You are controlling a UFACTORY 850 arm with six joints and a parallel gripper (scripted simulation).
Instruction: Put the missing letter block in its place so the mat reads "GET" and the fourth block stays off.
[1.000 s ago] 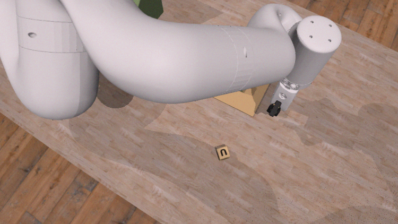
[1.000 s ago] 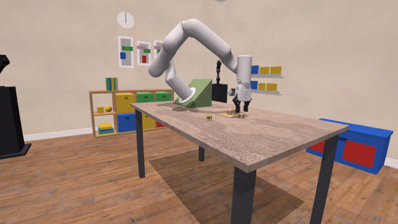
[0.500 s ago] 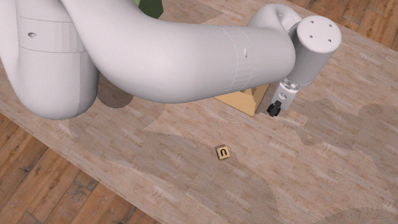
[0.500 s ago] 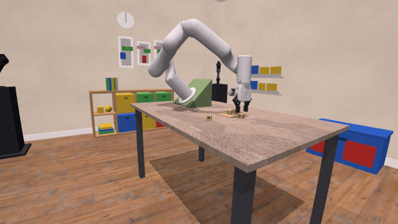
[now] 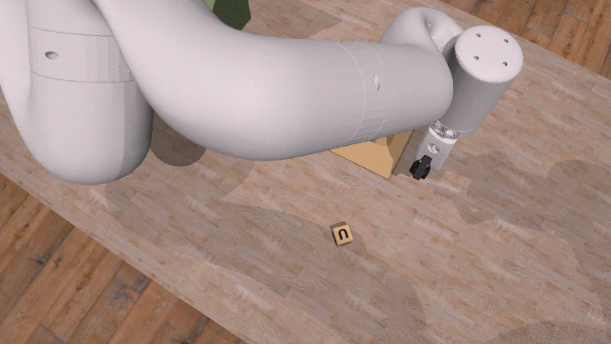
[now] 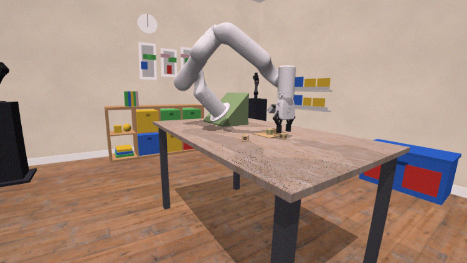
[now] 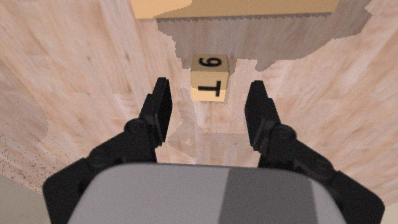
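Note:
My gripper (image 7: 208, 93) (image 6: 283, 126) (image 5: 420, 168) is open and empty. It hangs just above a tan letter block (image 7: 210, 75) (image 6: 283, 135) that lies on the bare table a little off the edge of the tan mat (image 7: 250, 7) (image 5: 375, 156) (image 6: 262, 134). In the wrist view this block shows two faces, one with a "9"-like mark and one with a "T", and it sits between my fingers' line, slightly ahead of them. Another block (image 6: 269, 131) stands on the mat. A block marked with a "U"-like letter (image 5: 341, 234) (image 6: 245, 137) lies alone on the table. My arm hides most of the mat in the top view.
The green wedge base (image 6: 235, 109) of the arm stands at the table's back. The wooden table (image 6: 294, 163) has open edges all round. A shelf with boxes (image 6: 147, 130) and a blue bench (image 6: 421, 169) stand on the floor, away from the table.

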